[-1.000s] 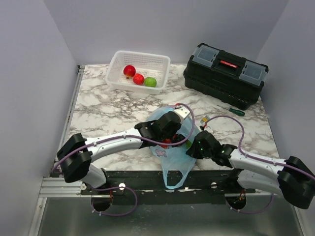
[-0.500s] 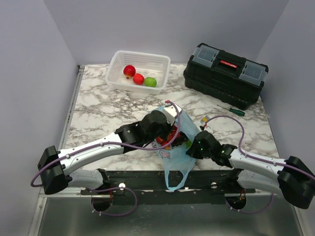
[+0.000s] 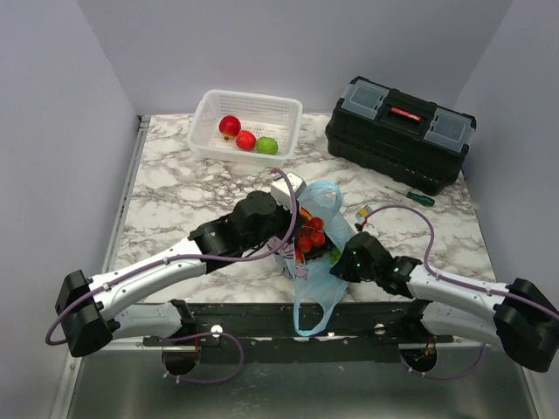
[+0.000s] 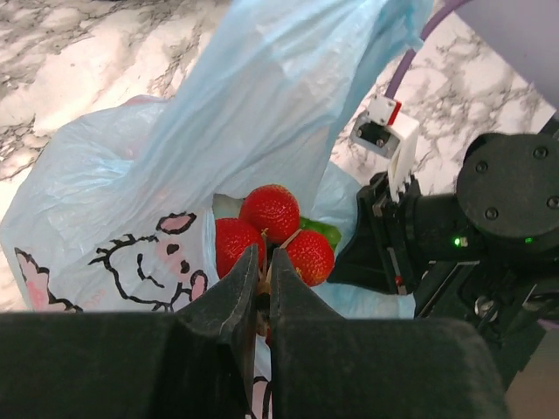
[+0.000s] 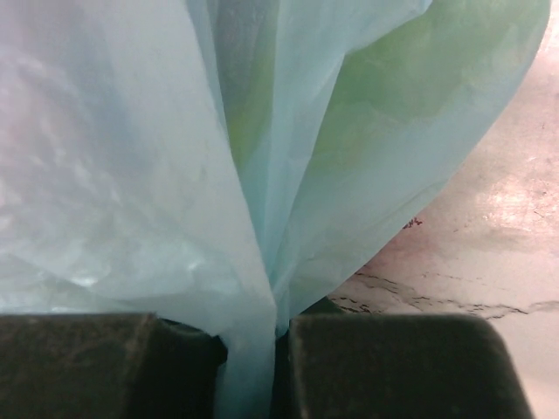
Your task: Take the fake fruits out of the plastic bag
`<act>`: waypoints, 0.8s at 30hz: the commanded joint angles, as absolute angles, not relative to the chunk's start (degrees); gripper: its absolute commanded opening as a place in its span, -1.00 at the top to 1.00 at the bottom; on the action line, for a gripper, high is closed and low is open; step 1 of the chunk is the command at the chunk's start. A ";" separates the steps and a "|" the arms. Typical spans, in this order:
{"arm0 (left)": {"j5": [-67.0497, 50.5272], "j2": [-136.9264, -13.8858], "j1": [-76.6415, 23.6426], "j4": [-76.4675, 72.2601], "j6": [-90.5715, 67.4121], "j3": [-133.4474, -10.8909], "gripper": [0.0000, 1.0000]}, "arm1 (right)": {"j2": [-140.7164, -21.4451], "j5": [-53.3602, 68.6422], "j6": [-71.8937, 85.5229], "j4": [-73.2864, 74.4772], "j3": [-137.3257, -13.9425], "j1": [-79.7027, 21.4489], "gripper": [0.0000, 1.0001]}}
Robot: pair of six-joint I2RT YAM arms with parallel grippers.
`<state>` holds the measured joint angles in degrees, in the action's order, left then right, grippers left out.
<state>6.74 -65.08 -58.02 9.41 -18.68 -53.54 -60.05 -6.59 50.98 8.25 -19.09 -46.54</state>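
The light-blue plastic bag [image 3: 321, 266] with a pink cartoon print [image 4: 148, 253] lies at the table's near edge, one handle hanging over it. My left gripper [image 4: 262, 262] is shut on the stem of a cluster of red berries [image 4: 272, 214], held at the bag's mouth; it also shows in the top view [image 3: 310, 237]. A green piece [image 4: 319, 230] sits behind the berries inside the bag. My right gripper [image 5: 258, 336] is shut on a fold of the bag [image 5: 262, 175], at the bag's right side [image 3: 342, 262].
A white lattice basket [image 3: 210, 140] at the back left holds two red fruits and a green one [image 3: 267, 146]. A black toolbox [image 3: 400, 131] stands at the back right. A green-handled screwdriver [image 3: 410, 195] lies in front of it.
My left arm has moved up, pulling the red berry cluster up to the bag's mouth. The bag's upper handle has risen. The right gripper stays put.
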 commanded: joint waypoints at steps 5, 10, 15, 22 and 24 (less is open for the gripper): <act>-4.38 -67.08 -56.05 -4.18 -24.72 -52.26 1.00 | -59.28 -8.04 50.58 8.96 -18.06 -46.85 0.72; -11.51 -64.39 -56.02 -12.19 -22.49 -48.40 1.00 | -59.46 -8.16 50.64 9.14 -18.11 -46.85 0.72; -11.86 -59.47 -55.99 -17.81 -22.62 -44.44 1.00 | -59.13 -8.33 50.67 9.14 -18.02 -46.80 0.72; -12.74 -54.42 -55.44 -24.43 -25.78 -41.46 1.00 | -59.49 -8.33 50.79 9.15 -18.11 -46.85 0.72; -13.22 -53.18 -55.01 -24.85 -27.23 -41.70 1.00 | -59.50 -8.35 50.76 9.16 -18.11 -46.85 0.72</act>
<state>-10.74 -56.10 -55.88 -17.72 -23.97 -41.93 -59.42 -6.61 50.98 8.40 -18.74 -46.57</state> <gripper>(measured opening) 0.047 0.143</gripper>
